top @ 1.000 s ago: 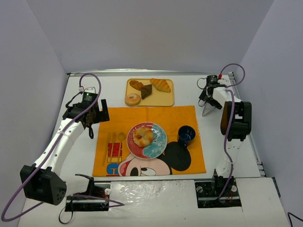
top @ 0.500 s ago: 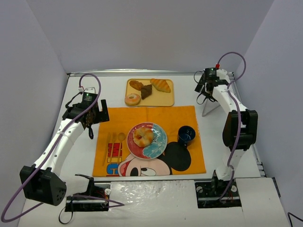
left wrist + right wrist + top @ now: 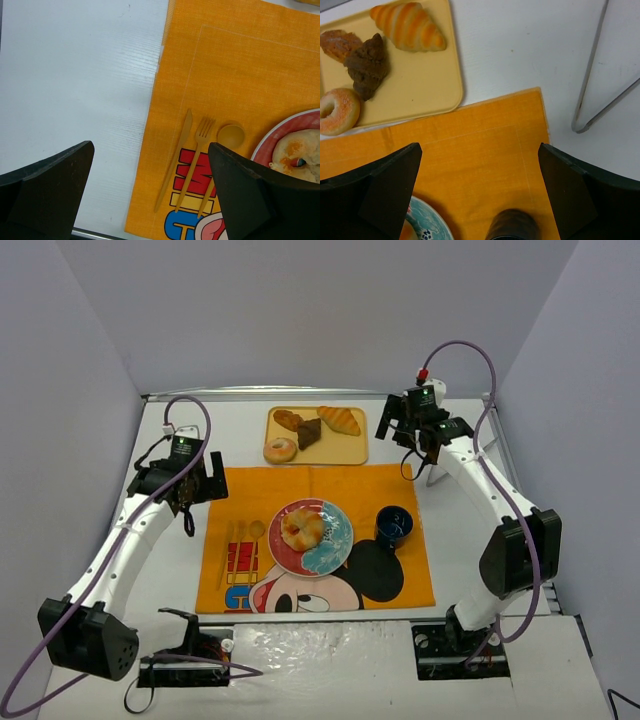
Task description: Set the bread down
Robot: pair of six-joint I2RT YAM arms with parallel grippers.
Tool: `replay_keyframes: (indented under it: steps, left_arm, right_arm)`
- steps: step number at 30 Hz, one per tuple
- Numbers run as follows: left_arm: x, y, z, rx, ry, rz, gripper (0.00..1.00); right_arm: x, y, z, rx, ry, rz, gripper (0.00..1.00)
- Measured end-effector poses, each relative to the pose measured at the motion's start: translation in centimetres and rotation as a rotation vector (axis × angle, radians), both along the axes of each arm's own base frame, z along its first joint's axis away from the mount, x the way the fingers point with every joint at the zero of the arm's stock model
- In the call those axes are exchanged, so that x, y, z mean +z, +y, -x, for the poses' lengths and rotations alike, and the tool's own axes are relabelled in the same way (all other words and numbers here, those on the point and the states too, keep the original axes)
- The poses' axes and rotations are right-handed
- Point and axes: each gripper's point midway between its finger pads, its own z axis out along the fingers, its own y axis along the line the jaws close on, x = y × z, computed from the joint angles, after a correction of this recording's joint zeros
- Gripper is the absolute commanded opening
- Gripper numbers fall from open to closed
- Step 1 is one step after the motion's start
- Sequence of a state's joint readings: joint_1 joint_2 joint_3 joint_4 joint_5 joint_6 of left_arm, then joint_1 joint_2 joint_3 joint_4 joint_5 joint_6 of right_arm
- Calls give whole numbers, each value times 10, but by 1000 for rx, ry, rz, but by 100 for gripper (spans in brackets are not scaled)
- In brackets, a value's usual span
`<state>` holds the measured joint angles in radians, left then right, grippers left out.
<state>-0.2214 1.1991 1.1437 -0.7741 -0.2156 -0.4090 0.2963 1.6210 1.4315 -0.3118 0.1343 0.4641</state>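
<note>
The bread [image 3: 302,528], a knotted golden bun with pale patches, lies on the red and teal plate [image 3: 338,540] on the orange mat. Its edge shows at the lower right of the left wrist view [image 3: 299,159]. My left gripper [image 3: 196,490] hovers over the mat's left edge, open and empty, to the left of the plate; its wrist view shows the jaws wide apart [image 3: 150,146]. My right gripper [image 3: 404,428] is open and empty, above the mat's far right corner, right of the tray [image 3: 480,147]. Neither gripper touches the bread.
A yellow tray [image 3: 352,448] at the back holds a croissant [image 3: 340,420], a ring donut [image 3: 280,450] and two dark pastries. A dark blue cup [image 3: 393,524] stands right of the plate. Yellow cutlery [image 3: 240,538] lies left of it. A wire stand [image 3: 438,474] is at the right.
My right arm has swung left from the far right edge toward the tray, still open. My left gripper has shifted slightly. The bread has stayed on the plate.
</note>
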Motion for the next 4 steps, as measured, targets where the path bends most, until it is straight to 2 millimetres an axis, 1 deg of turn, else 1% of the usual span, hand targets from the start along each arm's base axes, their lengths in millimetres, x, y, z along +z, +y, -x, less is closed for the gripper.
replay_keyframes:
  steps: [2, 4]
  left_arm:
    - [2, 1, 0, -1, -5, -2, 97]
    - [2, 1, 1, -1, -8, -3, 97]
  right_arm:
    - [1, 11, 6, 40, 1, -4, 100]
    - [4, 26, 11, 87, -4, -10, 100]
